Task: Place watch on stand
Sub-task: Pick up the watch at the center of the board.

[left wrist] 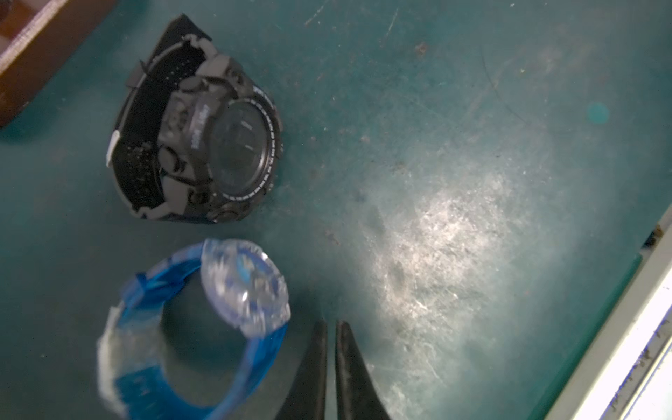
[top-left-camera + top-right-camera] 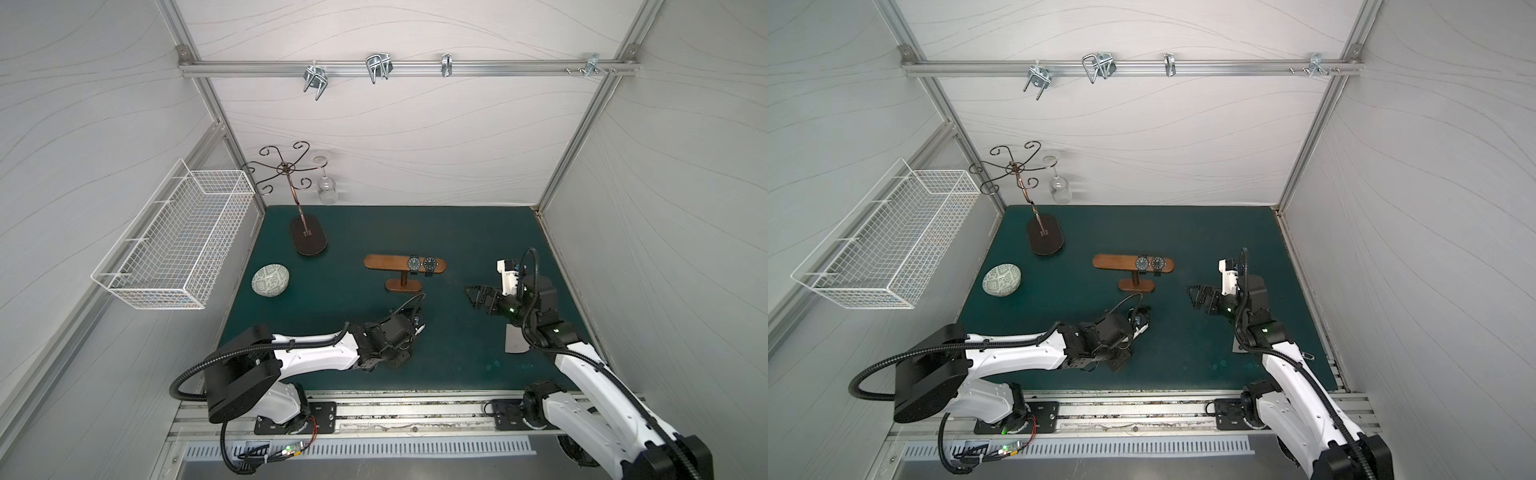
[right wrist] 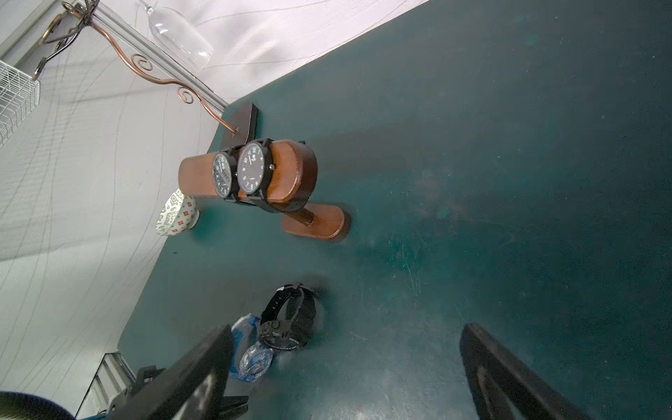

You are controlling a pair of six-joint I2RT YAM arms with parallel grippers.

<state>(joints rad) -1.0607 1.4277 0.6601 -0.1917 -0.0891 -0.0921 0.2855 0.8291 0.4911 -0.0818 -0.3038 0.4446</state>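
The left tool [image 1: 330, 327] is pinched fully shut on nothing. Its tips are low over the counter [image 1: 472, 127], just beside the blue watch [image 1: 196, 327], outside the strap loop and near the clear case. That watch lies loose on its side with the strap buckled into a ring, blurred in the left wrist view. Just beside it lies the black watch [image 1: 203, 134], also loose, buckled and on its side. Both lie near the foot of the stand [image 2: 386, 262], on the side toward the arms. In both top views the left wrist hides them almost wholly.

The step in hand looks like the pick-up, and shut jaws beside the strap will not do it. I would open the jaws and put one finger down inside the blue ring and one outside. Then close on the strap opposite the case, where it is thin and flat; the case seems too bulky and slick. Lift straight so the black watch isn't dragged.

Two dark watches [image 3: 251, 167] already sit side by side on the crossbar toward the right arm's end. The ring would therefore have to slide on over the bare end toward the bowl [image 2: 270, 281], held open and square to the bar.

The right tool [image 3: 347, 329] hangs wide open and empty, well apart from the stand. The rack [image 2: 307, 232] and basket [image 2: 174, 237] are out of the way.
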